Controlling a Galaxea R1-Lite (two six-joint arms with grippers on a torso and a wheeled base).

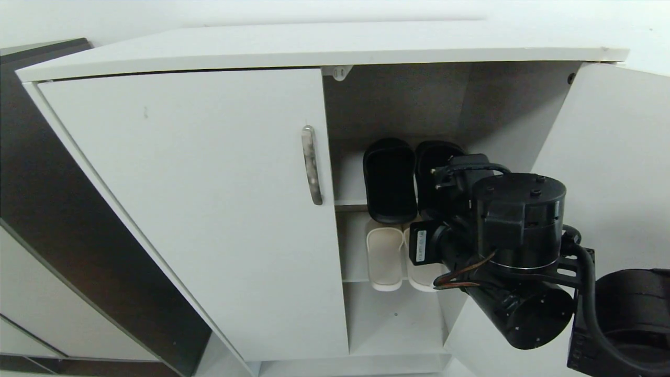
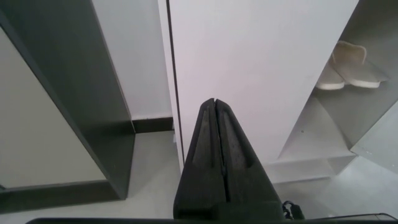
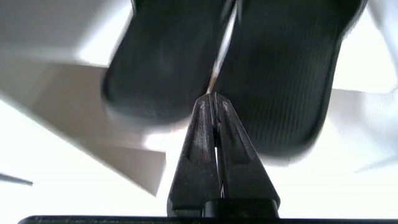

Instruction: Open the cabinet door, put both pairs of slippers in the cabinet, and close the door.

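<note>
The white cabinet has its right door swung open and its left door closed. A pair of black slippers lies on the upper shelf, heels sticking out over the edge. Below them a pair of white slippers sits on the middle shelf. My right arm hangs in front of the opening and hides part of the right-hand slippers. My right gripper is shut and empty, its tips just before the gap between the black slippers. My left gripper is shut, low before the closed left door.
The left door carries a metal handle near its inner edge. A dark panel stands left of the cabinet. The bottom shelf is bare. The white slippers also show in the left wrist view.
</note>
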